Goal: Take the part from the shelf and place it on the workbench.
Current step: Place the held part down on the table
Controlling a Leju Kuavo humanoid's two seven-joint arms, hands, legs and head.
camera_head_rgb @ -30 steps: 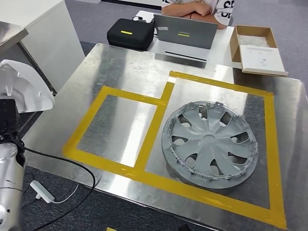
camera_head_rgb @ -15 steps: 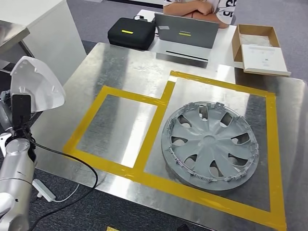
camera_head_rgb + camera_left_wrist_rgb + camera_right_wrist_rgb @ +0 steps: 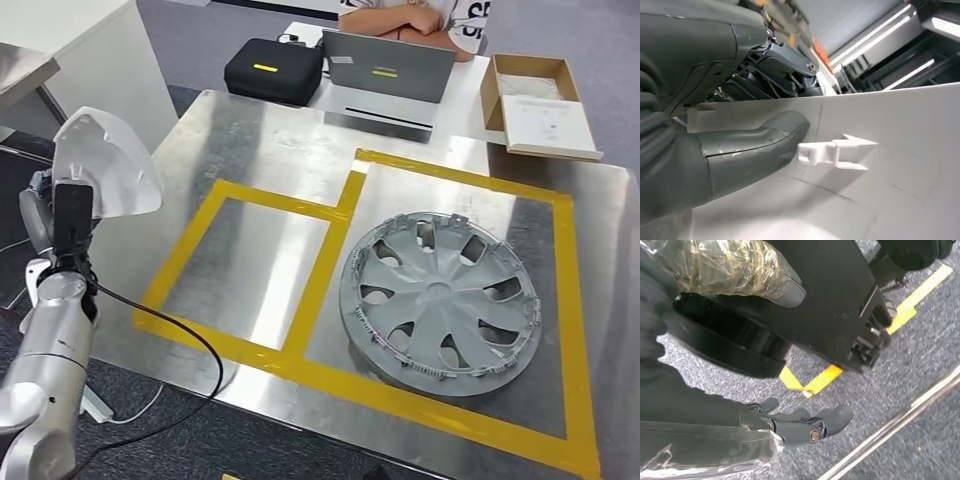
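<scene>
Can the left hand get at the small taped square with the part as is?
Probably yes: the left hand holds the white part just off the workbench edge beside that bare square; the hubcap lies in the other box.

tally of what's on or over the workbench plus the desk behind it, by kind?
White part, held by the left hand: 1
Grey hubcap: 1
Yellow taped boxes: 2
Black case: 1
Laptop: 1
Cardboard box: 1
Total: 7

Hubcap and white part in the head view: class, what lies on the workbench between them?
In the head view, only the smaller yellow-taped rectangle of bare metal lies between the hubcap and the white part.
</scene>
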